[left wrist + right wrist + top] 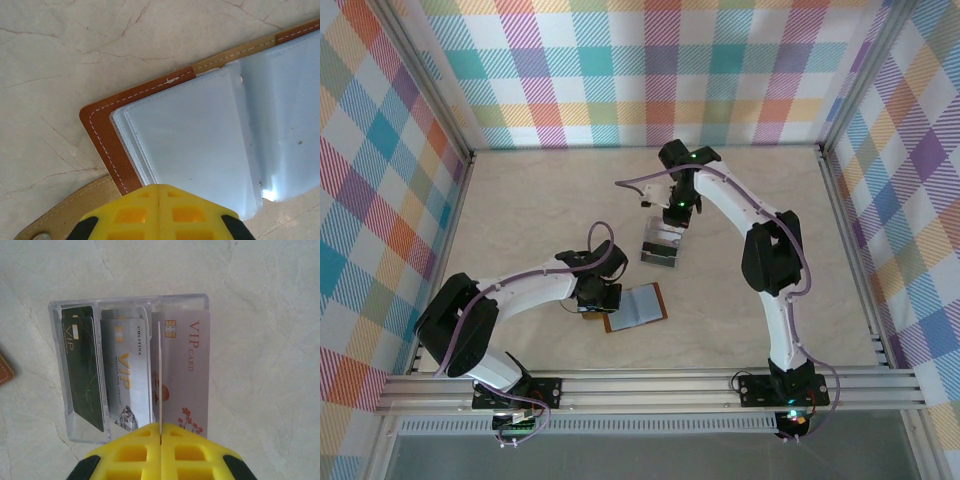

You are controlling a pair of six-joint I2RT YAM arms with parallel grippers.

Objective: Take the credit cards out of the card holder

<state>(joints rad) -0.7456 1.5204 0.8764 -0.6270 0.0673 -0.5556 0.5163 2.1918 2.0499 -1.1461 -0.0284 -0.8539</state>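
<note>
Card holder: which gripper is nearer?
Left. The left gripper is at the edge of the card holder; the right gripper, pinching a credit card, is apart, over the clear tray.

The brown leather card holder (pixel 635 306) lies open, grey plastic pockets (pixel 200 150) up. Well apart, green, silver and pinkish credit cards (pixel 127 375) sit in a clear tray (pixel 130 301); another, edge-on, seems pinched above.

One reddish-brown card holder (pixel 107 137) lay on the surface (pixel 260 340), one clear plastic tray (pixel 130 300), at least five credit cards (pixel 125 375) were face-up inside, one more card (pixel 160 370) stood edge-on
</note>
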